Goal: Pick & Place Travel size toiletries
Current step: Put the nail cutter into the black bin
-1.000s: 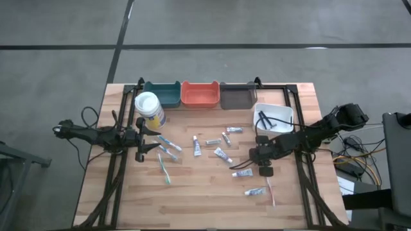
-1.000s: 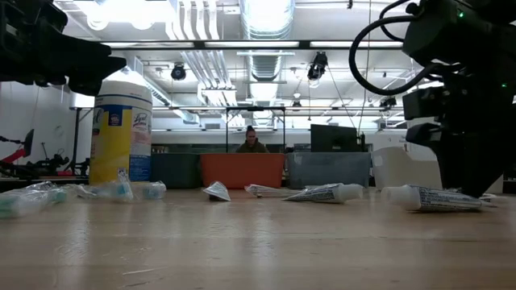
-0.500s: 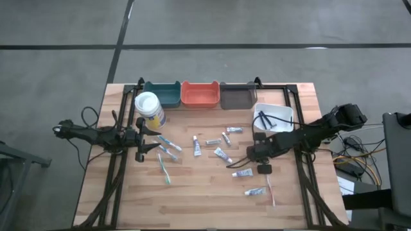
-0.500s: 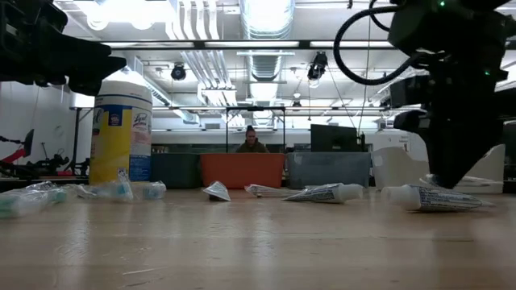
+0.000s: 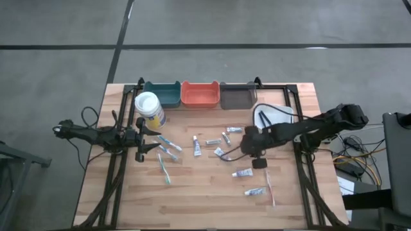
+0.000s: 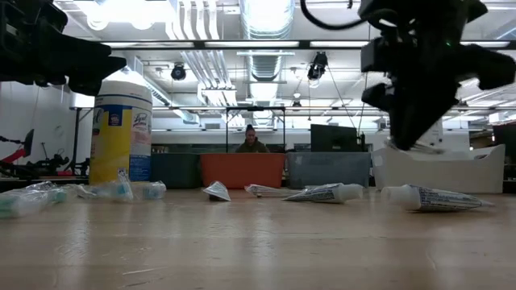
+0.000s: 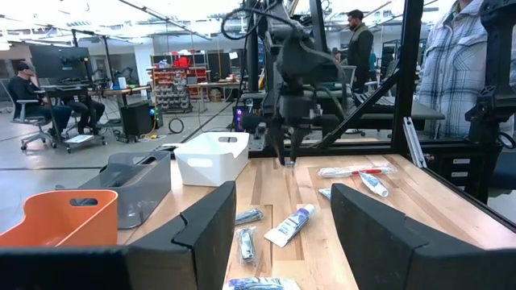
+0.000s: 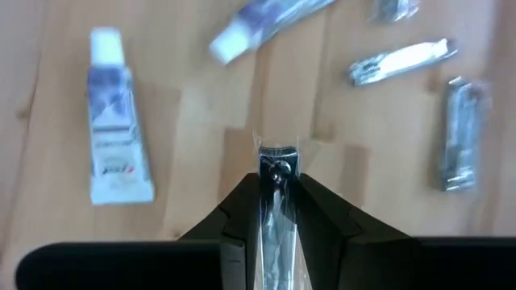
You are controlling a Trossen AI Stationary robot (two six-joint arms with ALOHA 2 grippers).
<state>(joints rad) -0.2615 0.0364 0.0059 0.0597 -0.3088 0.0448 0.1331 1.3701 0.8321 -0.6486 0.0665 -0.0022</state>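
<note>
R gripper (image 8: 278, 211) is clamped on a small wrapped metal piece (image 8: 278, 173), prob. a nail clipper in clear film; can't be sure. It's lifted off the wood, hanging just beside the white bin (image 5: 275, 115), on that bin's side toward table centre. L gripper (image 7: 278, 234) waits half open, holding nothing, far from the white bin, near the wipes canister (image 5: 149, 109).

Handling, my read: piece is light, stiff, slick in its wrap, so it could slip or swivel between the pads. Grip looks centred on its narrow end; only a short bit sticks out past the fingertips. Loose mini tubes (image 5: 242, 172) are soft and squashy; best pinched mid-body or at the flat crimp.

Room: more tubes and wrapped bits lie scattered on the centre side of the white bin, a pink toothbrush (image 5: 270, 188) nearer the front edge. Bin wall is the only edge to clear; open air above it. Teal, orange, grey bins (image 5: 200, 94) line the back edge.
</note>
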